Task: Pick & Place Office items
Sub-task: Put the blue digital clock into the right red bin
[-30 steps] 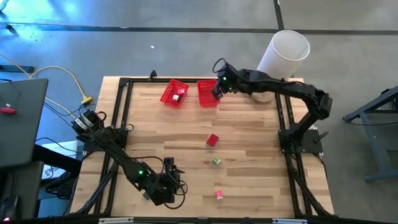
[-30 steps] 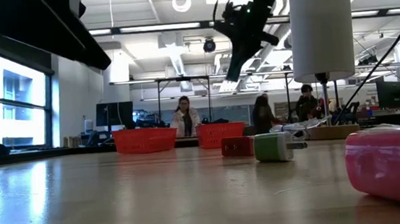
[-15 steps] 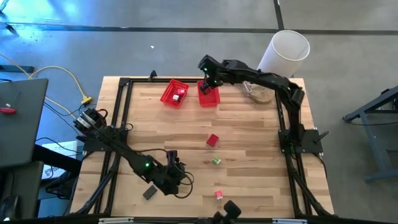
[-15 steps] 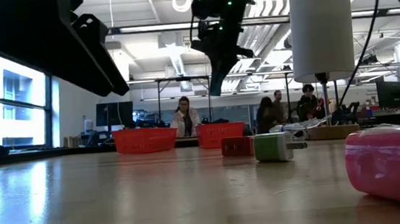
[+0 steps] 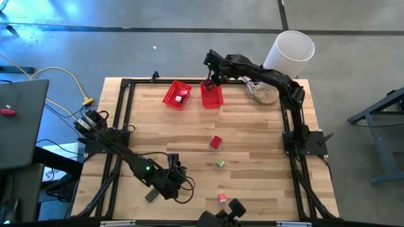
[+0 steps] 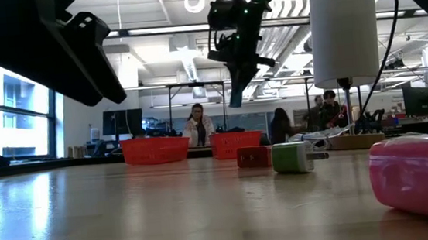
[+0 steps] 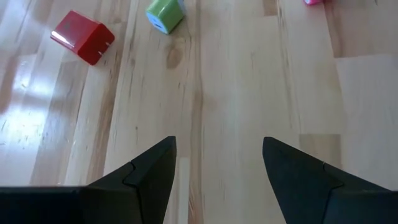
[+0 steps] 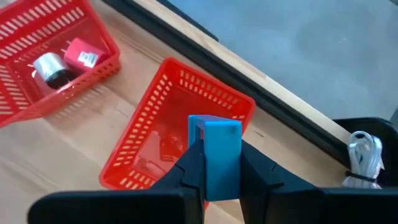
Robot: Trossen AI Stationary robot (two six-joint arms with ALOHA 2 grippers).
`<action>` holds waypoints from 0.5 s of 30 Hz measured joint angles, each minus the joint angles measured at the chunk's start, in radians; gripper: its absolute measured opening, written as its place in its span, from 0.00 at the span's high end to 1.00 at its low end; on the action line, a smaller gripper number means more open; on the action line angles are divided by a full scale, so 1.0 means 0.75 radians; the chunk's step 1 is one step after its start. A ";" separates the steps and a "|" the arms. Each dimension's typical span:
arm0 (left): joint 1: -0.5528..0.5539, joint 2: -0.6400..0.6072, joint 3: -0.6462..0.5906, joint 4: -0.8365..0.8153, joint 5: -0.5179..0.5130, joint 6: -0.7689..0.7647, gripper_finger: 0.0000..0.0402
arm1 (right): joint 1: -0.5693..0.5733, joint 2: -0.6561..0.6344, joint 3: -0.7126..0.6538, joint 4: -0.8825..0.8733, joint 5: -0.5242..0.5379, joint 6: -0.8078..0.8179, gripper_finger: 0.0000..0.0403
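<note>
We see the right gripper [image 8: 214,165] clamped on a blue block [image 8: 215,155] above the right basket [image 5: 212,96] at twelve o'clock, probably for dropping; the left gripper [image 7: 217,168] gapes empty at seven o'clock.

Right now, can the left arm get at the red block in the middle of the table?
Probably yes. The left gripper hangs with jaws open and empty near the table's front, and its wrist view shows bare wood between it and the red block. The green block lies beside it, not across the path.
</note>
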 joint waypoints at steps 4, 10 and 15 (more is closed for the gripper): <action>0.001 -0.003 0.000 -0.012 -0.001 0.005 0.43 | 0.007 0.039 0.001 0.006 -0.020 0.001 0.88; 0.000 -0.003 0.000 -0.024 -0.002 0.012 0.43 | 0.008 0.139 0.000 0.017 -0.059 0.001 0.88; 0.000 -0.003 0.000 -0.024 -0.003 0.012 0.43 | 0.003 0.214 0.000 0.033 -0.085 0.000 0.88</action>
